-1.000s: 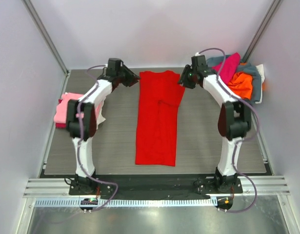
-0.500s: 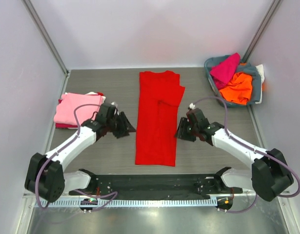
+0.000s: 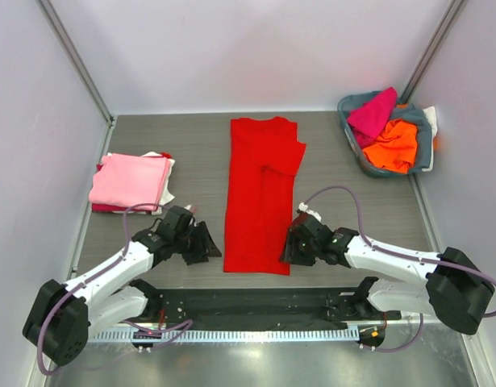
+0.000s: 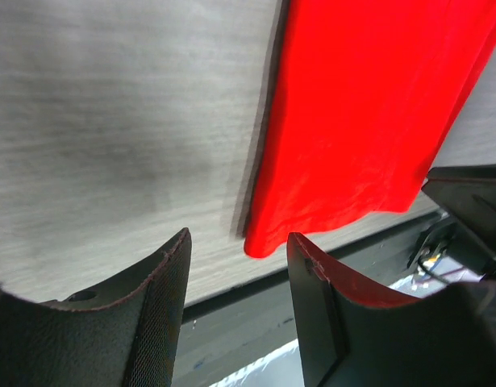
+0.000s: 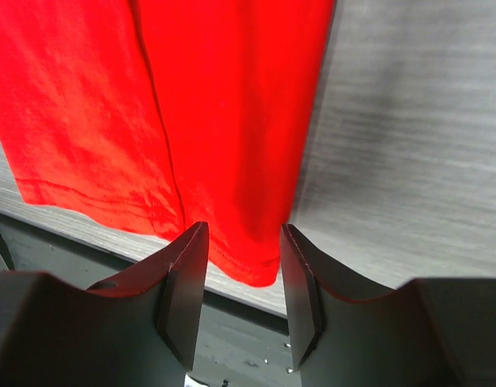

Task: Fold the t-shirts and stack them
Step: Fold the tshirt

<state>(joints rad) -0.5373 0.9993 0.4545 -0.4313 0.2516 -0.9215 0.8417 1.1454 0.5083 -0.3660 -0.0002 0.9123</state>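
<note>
A bright red t-shirt (image 3: 260, 193), folded into a long strip, lies flat down the middle of the table. My left gripper (image 3: 209, 246) is open just left of its near left corner (image 4: 260, 242), which shows ahead between the fingers. My right gripper (image 3: 286, 250) is open over the near right corner (image 5: 252, 270), with the hem between its fingers (image 5: 183, 282). A folded pink shirt (image 3: 128, 179) tops a stack at the left, over magenta and white ones. Magenta (image 3: 372, 111) and orange (image 3: 393, 143) shirts lie in the basket.
The grey-blue basket (image 3: 423, 135) stands at the back right corner. The black front rail (image 3: 248, 302) runs along the table's near edge, just below both grippers. Pale walls close the table on three sides.
Both arms have swung down from the shirt's far end to its near hem, past its middle half a second ago. The shirt has not moved.
</note>
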